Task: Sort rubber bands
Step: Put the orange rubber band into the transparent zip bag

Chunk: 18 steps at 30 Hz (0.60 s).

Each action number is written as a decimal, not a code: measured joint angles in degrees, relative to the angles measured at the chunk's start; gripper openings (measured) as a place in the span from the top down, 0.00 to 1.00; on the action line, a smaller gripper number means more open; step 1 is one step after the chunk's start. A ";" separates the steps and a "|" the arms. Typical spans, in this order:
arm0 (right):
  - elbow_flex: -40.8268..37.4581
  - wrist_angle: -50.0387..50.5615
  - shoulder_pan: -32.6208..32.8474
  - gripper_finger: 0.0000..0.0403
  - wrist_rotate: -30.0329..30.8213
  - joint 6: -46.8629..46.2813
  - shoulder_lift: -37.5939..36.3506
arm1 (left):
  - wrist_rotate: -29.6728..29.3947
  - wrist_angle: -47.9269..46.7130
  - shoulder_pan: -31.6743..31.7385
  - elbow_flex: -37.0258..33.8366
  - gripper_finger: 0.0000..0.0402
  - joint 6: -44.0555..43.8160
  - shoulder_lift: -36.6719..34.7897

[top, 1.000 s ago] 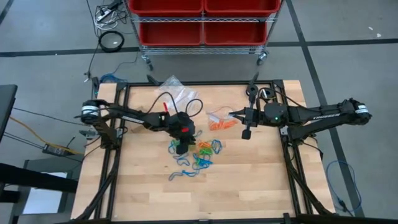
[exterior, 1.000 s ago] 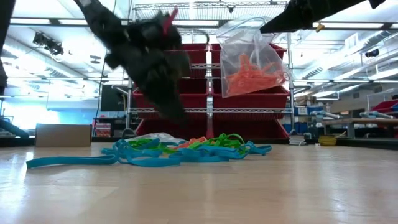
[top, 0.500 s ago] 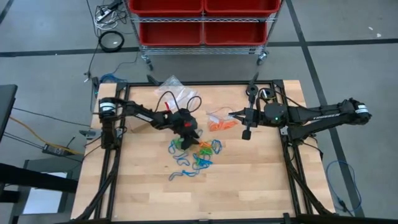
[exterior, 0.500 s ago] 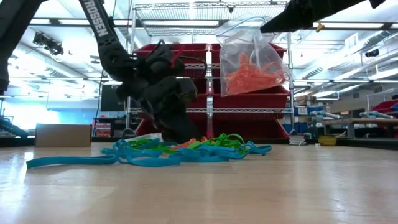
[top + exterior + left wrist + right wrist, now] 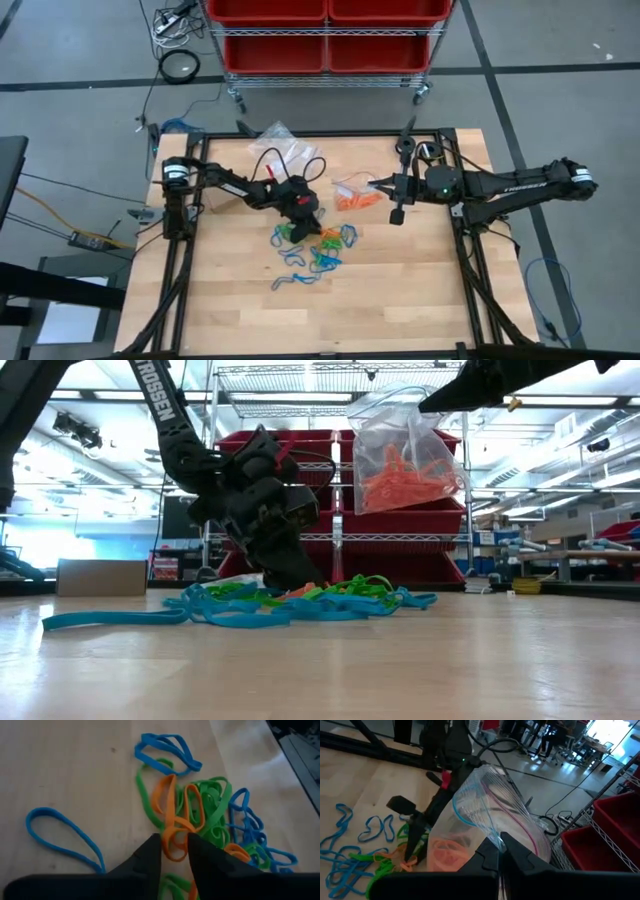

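Above the table, right claw (image 5: 498, 851) clamps clear bag (image 5: 490, 815) of orange rubber bands (image 5: 446, 854).

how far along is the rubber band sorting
Partly done: orange bands already sit in the clear bag that the right gripper holds up, pinched shut. In hand: the left gripper is down around an orange band. Left: a mixed pile of blue, green and orange on the table.
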State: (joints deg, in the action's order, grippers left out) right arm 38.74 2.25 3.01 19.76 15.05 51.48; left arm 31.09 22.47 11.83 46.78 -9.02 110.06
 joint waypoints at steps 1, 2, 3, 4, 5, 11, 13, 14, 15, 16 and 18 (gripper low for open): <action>0.00 -0.12 0.00 1.00 0.01 -0.01 0.00 | -0.06 0.14 -0.04 -0.04 0.77 0.00 0.00; 0.00 -0.08 0.00 1.00 0.01 0.00 0.00 | 0.02 0.26 -0.04 -0.04 0.80 0.00 0.00; 0.00 -0.10 0.00 1.00 0.01 -0.03 0.00 | 0.06 0.30 -0.04 -0.04 0.82 0.05 0.00; 0.00 -0.13 0.00 1.00 -0.01 -0.24 0.00 | 0.13 0.26 -0.04 -0.04 0.86 0.39 0.00; 0.00 -0.09 0.00 1.00 0.01 -0.31 0.00 | 0.31 0.16 -0.04 -0.04 0.91 0.93 0.00; 0.02 -0.27 0.00 1.00 0.01 -0.63 0.48 | 5.66 0.03 -0.71 -0.24 0.99 2.79 -4.68; 0.02 -0.09 0.00 1.00 0.01 -0.74 1.23 | 5.99 0.34 -1.35 -0.19 0.99 3.60 -8.99; 0.02 -0.42 0.00 1.00 0.01 -1.01 1.88 | 5.86 0.50 -1.69 -0.19 0.99 4.24 -11.18; 0.02 -0.68 0.00 1.00 -0.01 -1.23 2.61 | 5.54 0.38 -2.05 -0.17 0.99 4.68 -13.65; 0.02 -0.80 0.00 1.00 -0.06 -1.32 3.44 | 5.30 0.03 -2.41 -0.17 0.99 5.21 -16.08; 0.02 -2.15 0.00 1.00 -1.07 -1.38 5.41 | 3.85 -0.66 -3.06 -0.15 0.99 6.02 -21.40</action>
State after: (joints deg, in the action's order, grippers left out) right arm 38.76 0.10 3.00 18.69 13.67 56.89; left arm 34.93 21.81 8.77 46.63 -2.99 88.66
